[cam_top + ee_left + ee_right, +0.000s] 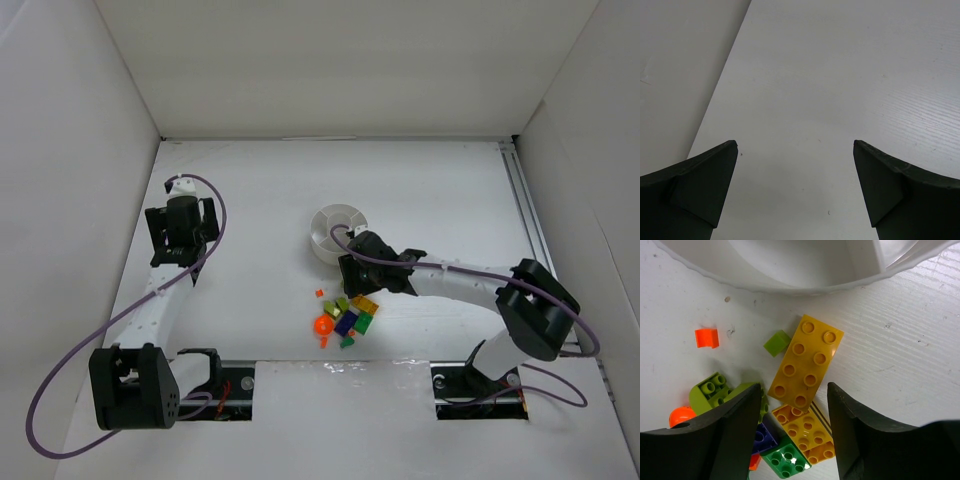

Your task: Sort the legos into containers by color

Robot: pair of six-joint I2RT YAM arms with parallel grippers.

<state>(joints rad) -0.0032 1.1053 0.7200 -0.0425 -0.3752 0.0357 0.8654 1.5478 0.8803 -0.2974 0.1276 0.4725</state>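
My right gripper (795, 390) stood part-open and empty astride the long yellow brick (806, 360) lying just beside the dish (790, 287); light, stiff, slick, it wanted pinching across its long sides, I judged.

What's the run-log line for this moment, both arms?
left gripper: open, over table | right gripper: open, straddling yellow brick, unclamped | dish: no legos seen inside | lego pile: unsorted near dish

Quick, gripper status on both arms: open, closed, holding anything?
Left gripper: open, holding nothing.
Right gripper: open, fingers either side of the long yellow plastic brick, not gripping it.
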